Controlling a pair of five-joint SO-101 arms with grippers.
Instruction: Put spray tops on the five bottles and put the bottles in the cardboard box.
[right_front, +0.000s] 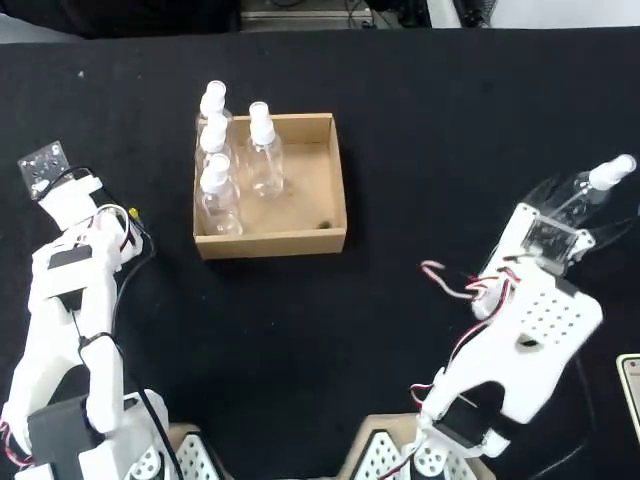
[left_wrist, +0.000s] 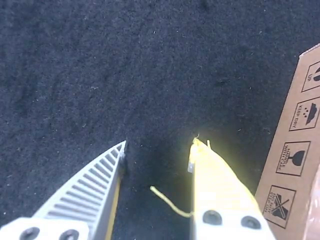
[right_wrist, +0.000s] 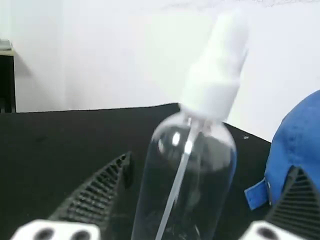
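The cardboard box (right_front: 338, 180) stands on the black table, left of centre. Several clear bottles with white spray tops stand upright in its left half, among them one at the front (right_front: 217, 195) and one further right (right_front: 263, 150). My right gripper (right_front: 580, 215) is at the table's right edge, open around a tilted clear bottle (right_front: 590, 190) with a white spray top (right_wrist: 215, 75). That bottle (right_wrist: 185, 175) lies between the fingers, close to one and well apart from the other. My left gripper (left_wrist: 159, 150) hangs open over bare table, just left of the box's side wall (left_wrist: 300, 150).
A blue object (right_wrist: 295, 150) sits beyond the right gripper's far finger. A pale object (right_front: 630, 375) shows at the right edge of the table. The box's right half holds no bottles. Black cloth stretches between the two arms.
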